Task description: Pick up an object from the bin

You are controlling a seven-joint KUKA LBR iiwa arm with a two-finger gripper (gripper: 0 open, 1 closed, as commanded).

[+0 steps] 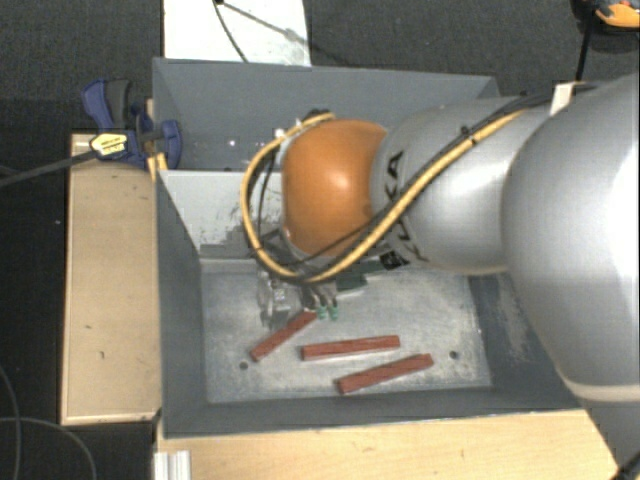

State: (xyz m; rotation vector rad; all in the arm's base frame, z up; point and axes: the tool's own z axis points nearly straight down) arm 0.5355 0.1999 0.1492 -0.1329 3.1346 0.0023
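Three brown sticks (pixel 350 348) lie in the bin (pixel 182 298).

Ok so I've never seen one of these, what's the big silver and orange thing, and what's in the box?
One camera looks down into a grey metal bin. The silver shape is a robot arm reaching in from the right; the orange dome is a cover on its wrist. On the floor lie three reddish-brown sticks: a tilted left stick, a middle stick and a front stick. The jaws hang by the left stick's upper end; whether they grip it I cannot tell.
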